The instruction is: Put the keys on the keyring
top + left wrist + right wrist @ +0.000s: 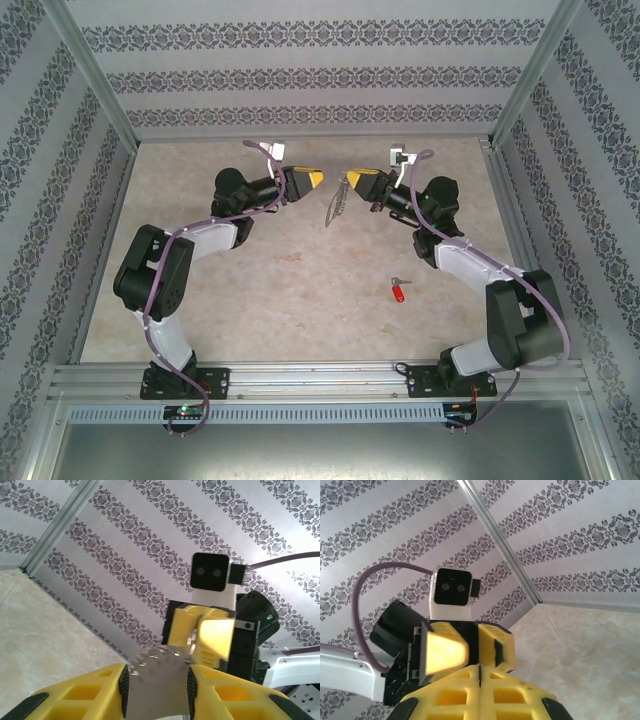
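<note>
Yellow fingers (95,692) of the left gripper (157,685) stand narrowly apart at the left wrist view's bottom edge. A blurred, thin silver-grey oval metal keyring (160,662) shows in their gap, pinched by the right gripper (192,642) opposite. From above, the keyring (338,203) hangs from the right fingers; the tiny red-headed key (398,291) lies on the beige bench (250,290), well apart. At the right wrist, its fingers (510,695) press together.

The keyring (337,205) hangs in the narrow gap between left gripper (319,179) and right gripper (349,183) (little room there); the tabletop (290,300) around the key (399,291) lies open.
</note>
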`<state>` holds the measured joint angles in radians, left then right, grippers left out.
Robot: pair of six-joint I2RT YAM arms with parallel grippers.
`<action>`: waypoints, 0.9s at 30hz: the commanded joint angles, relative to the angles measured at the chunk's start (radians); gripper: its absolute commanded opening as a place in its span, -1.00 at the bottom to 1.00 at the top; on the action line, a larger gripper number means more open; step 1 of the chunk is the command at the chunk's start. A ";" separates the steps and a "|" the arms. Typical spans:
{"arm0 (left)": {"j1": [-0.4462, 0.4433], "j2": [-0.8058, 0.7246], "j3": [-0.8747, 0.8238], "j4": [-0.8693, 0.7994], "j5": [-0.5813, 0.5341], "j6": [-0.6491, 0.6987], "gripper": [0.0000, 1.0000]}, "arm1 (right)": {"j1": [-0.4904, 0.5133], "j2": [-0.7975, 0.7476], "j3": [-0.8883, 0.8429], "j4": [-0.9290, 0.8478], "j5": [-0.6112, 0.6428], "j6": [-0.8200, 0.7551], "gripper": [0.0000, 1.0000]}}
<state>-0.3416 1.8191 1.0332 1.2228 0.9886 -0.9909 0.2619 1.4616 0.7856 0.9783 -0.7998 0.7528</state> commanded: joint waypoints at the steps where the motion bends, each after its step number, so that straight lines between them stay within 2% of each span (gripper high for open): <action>1: -0.021 -0.009 -0.008 0.129 -0.009 -0.052 -0.26 | 0.022 0.022 0.034 0.117 0.026 0.048 -1.00; 27: -0.046 0.015 0.026 0.099 -0.002 -0.045 -0.27 | 0.071 0.092 0.078 0.123 0.026 0.059 -1.00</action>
<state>-0.3740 1.8229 1.0309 1.2655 0.9825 -1.0267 0.3191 1.5482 0.8299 1.0370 -0.7742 0.8070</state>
